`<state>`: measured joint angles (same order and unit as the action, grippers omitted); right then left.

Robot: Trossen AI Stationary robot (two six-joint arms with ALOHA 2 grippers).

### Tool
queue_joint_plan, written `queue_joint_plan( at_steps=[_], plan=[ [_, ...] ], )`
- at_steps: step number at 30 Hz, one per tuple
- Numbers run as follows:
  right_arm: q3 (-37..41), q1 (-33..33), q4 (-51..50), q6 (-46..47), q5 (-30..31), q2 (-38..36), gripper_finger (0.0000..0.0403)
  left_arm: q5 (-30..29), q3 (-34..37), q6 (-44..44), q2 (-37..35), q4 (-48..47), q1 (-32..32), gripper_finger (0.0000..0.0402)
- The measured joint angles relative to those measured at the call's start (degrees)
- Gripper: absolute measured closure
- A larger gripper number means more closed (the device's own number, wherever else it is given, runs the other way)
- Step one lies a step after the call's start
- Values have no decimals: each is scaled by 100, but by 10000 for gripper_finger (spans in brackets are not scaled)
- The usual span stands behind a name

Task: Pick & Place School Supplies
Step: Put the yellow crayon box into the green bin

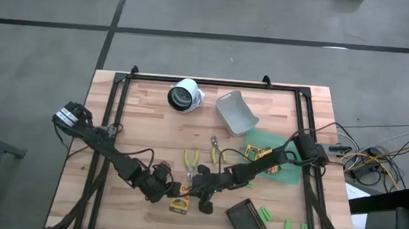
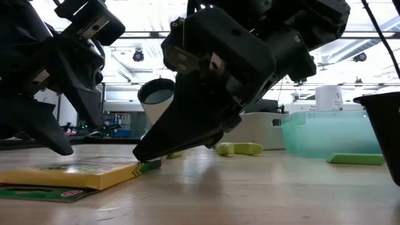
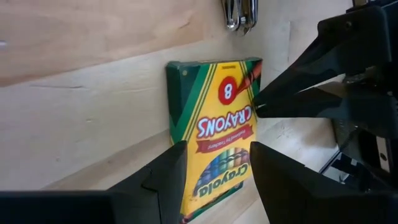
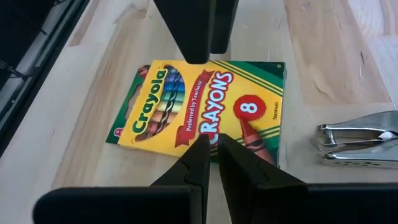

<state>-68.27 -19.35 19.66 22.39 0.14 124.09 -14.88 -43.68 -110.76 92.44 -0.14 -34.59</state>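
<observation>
Looking straight down in the high view, the crayon pack (image 1: 177, 206) lies flat on the table (image 1: 152, 132) near its front edge, with the left tool (image 1: 165, 190) just behind it to one side and the right tool (image 1: 200, 192) just beside it on the other; the pack is small here and partly covered by the arms. Two yellow-handled tools (image 1: 191, 159) lie on the wood behind the arms, green blocks (image 1: 288, 226) sit near the dark tray (image 1: 247, 219), and a green bin (image 1: 270, 158) lies under the right arm. In the low view, the pack (image 2: 75, 174) rests flat on the table; the right tool (image 2: 147, 156) comes down to a closed tip touching the pack's near corner, while the left tool (image 2: 56, 140) hangs over its far end, its fingertips cut off by the dark housing. In the left wrist view, the left tool (image 3: 214, 168) stands open, fingers astride the pack's end (image 3: 214, 118), not closed on it. In the right wrist view, the right tool (image 4: 211, 149) is closed, empty, its tip at the pack's long edge (image 4: 205, 102); a metal punch-like tool (image 4: 357, 146) is cut off at the frame edge.
</observation>
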Motion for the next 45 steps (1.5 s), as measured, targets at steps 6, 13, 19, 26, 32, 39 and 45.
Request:
queue_joint_plan(
  at_steps=[6, 13, 19, 26, 32, 39, 45],
  plan=[
    [-20, -20, -455, 11, -7, -28, 369, 53, 0, 0, 0, -1, 0, 220],
    [-13, -25, -510, 4, -18, -37, 369, 91, 0, 2, -1, -206, 0, 220],
    [-5, -26, -509, -7, -20, -37, 369, 154, 0, -13, -2, -389, 0, 220],
    [2, -26, -507, -17, -20, -33, 369, -97, 0, 107, 85, -324, 13, 220],
    [4, -26, -508, -35, -19, -33, 369, -96, -4, 223, 433, 448, 20, 220],
    [13, -28, -533, -35, -19, -33, 369, -83, -9, 270, 578, 812, 35, 220],
    [6, -28, -535, -46, -18, -35, 369, -50, -7, 287, 566, 785, 35, 227]
  ],
)
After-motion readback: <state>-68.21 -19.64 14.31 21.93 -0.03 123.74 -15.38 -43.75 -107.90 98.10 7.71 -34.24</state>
